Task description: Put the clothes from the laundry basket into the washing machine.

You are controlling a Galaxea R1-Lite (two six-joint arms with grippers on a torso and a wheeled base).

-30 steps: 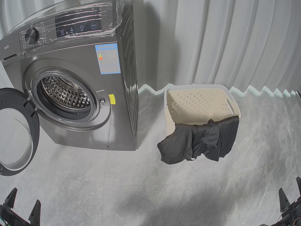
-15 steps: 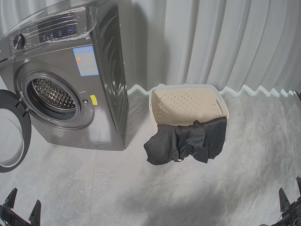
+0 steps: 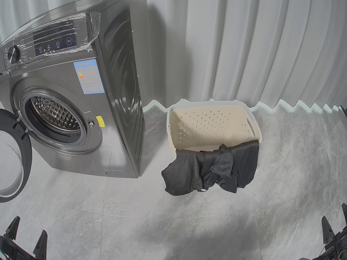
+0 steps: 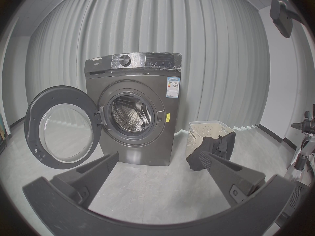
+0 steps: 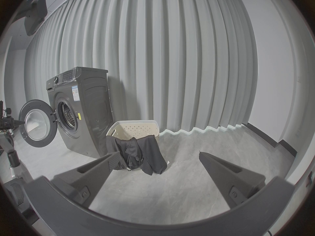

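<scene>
- The left claw and right claw are both spread wide with nothing in them, well above the floor, well short of the basket.
- Dark clothes hang over the basket's near rim and trail down its outside.
- The cream basket stands on the floor.
- The washing machine stands near the basket's left side, its round door swung open away from the basket.
- A white curtain hangs just behind the basket.

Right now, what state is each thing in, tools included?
Grey washing machine: drum looks empty.
Round glass washer door: swung wide open.
Cream perforated plastic laundry basket: upright on floor.
Dark grey clothes: draped over basket's near rim.
Left tool: open, empty.
Right tool: open, empty.
</scene>
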